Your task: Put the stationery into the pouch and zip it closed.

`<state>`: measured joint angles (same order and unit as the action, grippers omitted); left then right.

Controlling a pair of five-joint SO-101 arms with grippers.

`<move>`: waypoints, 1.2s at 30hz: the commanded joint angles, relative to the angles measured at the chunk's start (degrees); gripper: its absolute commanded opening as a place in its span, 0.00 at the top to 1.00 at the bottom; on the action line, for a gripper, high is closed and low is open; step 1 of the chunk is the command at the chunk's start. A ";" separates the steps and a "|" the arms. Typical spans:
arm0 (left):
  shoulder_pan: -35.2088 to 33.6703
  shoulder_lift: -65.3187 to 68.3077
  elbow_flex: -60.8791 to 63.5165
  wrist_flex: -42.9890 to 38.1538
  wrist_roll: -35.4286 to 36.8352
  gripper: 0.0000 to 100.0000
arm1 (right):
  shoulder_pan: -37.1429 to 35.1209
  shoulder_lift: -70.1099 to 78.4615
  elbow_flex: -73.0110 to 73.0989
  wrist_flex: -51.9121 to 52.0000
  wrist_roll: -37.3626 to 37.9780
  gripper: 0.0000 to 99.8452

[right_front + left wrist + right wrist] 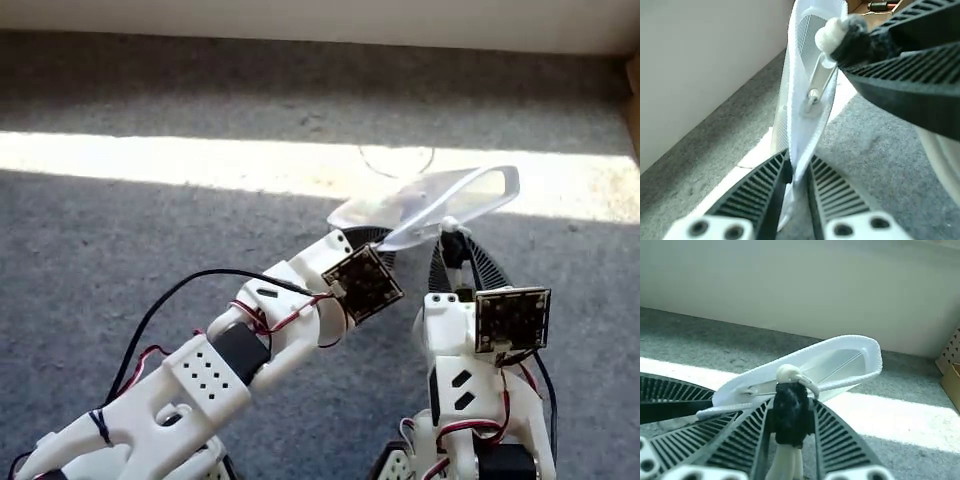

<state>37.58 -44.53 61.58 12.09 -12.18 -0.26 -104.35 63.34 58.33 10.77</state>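
Observation:
A translucent white mesh pouch (432, 203) hangs above the grey carpet, held between both arms. My left gripper (799, 169) is shut on one end of the pouch (802, 60), pinching its edge; in the high view it (375, 240) sits under the pouch's left end. My right gripper (790, 402) is shut on the black tassel (789, 407) of the zipper pull, which has a white bead (788, 373) on top. That pull (840, 37) leads to the metal tab and slider (813, 94) on the pouch's seam. In the right wrist view the pouch (832, 365) stretches away from the fingers.
Grey carpet (150, 230) covers the floor, crossed by a bright sunlit strip (180, 160). A white wall (790, 280) runs along the back. A cardboard box (951, 372) stands at the far right. A thin wire loop (396, 162) lies beyond the pouch.

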 commanded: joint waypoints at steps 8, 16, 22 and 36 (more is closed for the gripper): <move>-3.56 -1.54 -0.22 0.00 0.44 0.99 | 10.51 -0.84 -2.51 -6.02 -5.45 1.00; -3.56 -13.41 4.97 1.85 0.53 0.99 | 10.77 -0.84 -2.51 -6.90 -5.89 1.00; -3.56 -21.76 9.01 2.11 0.44 0.99 | 3.21 -0.84 -2.68 -5.23 -5.45 0.99; -3.56 -21.58 9.19 2.02 0.35 0.99 | -29.58 -0.92 -4.62 12.62 -2.64 0.79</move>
<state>34.77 -64.04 71.87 14.20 -12.00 -22.95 -104.97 63.16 68.79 7.34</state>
